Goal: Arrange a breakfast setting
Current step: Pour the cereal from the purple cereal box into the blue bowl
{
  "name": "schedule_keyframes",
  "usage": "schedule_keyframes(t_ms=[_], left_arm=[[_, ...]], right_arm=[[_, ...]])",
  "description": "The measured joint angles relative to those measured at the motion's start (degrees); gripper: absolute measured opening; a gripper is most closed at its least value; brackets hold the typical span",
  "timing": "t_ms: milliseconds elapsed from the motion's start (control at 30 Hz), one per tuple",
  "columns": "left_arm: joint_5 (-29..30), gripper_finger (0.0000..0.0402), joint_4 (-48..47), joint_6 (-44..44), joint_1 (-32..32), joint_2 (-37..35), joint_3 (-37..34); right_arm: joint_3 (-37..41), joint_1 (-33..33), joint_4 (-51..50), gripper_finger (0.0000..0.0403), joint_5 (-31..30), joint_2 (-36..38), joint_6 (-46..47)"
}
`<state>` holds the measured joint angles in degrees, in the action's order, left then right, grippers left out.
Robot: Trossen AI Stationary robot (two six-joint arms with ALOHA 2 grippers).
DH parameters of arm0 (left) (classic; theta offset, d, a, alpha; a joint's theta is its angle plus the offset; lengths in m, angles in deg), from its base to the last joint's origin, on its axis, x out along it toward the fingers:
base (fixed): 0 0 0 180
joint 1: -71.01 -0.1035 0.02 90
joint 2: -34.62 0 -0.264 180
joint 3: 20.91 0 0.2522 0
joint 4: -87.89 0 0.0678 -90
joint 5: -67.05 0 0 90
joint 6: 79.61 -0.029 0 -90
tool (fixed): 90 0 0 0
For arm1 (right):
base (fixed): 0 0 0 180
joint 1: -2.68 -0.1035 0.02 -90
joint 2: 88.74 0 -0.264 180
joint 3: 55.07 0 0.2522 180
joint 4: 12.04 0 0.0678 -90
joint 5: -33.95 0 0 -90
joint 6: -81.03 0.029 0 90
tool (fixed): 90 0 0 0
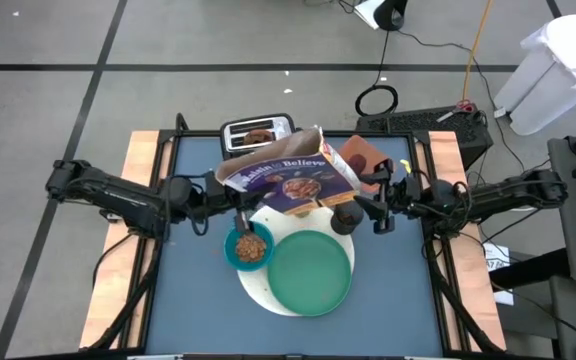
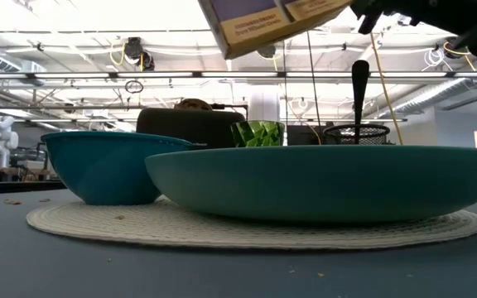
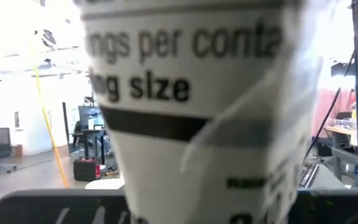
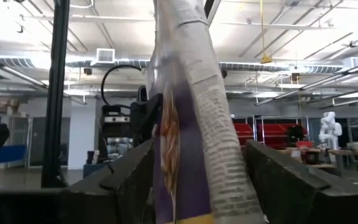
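The bowl point(image 1: 250, 247) sits on the disc point(image 1: 255, 288) at 9 o'clock of the plate point(image 1: 310, 270), touching or nearly touching its rim, and it already holds brown cereal. The black cup point(image 1: 343, 218) stands at 1 o'clock of the plate with the spoon point(image 2: 359, 83) upright in it. In the low view the lime cup point(image 2: 259, 132) shows behind the plate.

Above all this, at 12 o'clock of the bowl, hangs the box point(image 1: 288, 175), lying almost flat over the counter point(image 1: 198, 320). My left gripper point(image 1: 230, 197) is clamped on the box's 9 o'clock end. My right gripper point(image 1: 368, 195) is at its 3 o'clock end, with fingers point(image 4: 129, 177) apart on either side of the box and, as far as I can tell, not pressing it.

So I judge the box hangs from one thin grip on soft card. It could sag or twist on that grip, and its free end could drop onto the black cup and tip the spoon out. If its mouth dips, cereal would scatter over the plate and disc. Pulling my right gripper away at an angle could also snag the box. The toaster point(image 1: 258, 133), at 12 o'clock of the box, and the tray, by its 3 o'clock end, are not out of harm's way.
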<state>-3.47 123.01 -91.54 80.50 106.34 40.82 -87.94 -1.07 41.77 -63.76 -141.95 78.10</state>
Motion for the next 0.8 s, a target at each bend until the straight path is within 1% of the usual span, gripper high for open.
schedule_keyframes(t_ms=[133, 300, 367, 433, 600, 800], left_arm=[[1.54, 0.0075, -4.35, -1.56, 0.0, -4.42, 0.0], [6.34, 0.0075, -10.49, -5.19, 0.37, -11.16, 0.02], [9.19, 0.0075, -13.58, -6.85, 0.59, -14.23, 0.02], [12.55, 0.0075, -16.05, -8.26, 0.91, -17.34, 0.04], [23.51, 0.0075, -22.42, -12.58, 1.82, -24.34, 0.04], [36.03, 0.0075, -28.38, -17.09, 2.25, -30.44, 0.04]], right_arm=[[0.0, 0.0, -2.76, 0.0247, 0.05, 2.39, -1.33], [0.0, 0.0, -4.69, 0.0247, 0.0, 4.67, -1.41], [0.0, 0.0, -5.36, 0.0247, 0.0, 5.42, -1.42], [0.02, 0.0, -6.25, 0.0247, 0.01, 6.09, -1.41], [0.0, 0.0, -7.65, 0.0247, 0.0, 6.93, -1.41], [0.02, 0.0, -7.9, 0.0247, 0.0, 7.04, -1.41]])
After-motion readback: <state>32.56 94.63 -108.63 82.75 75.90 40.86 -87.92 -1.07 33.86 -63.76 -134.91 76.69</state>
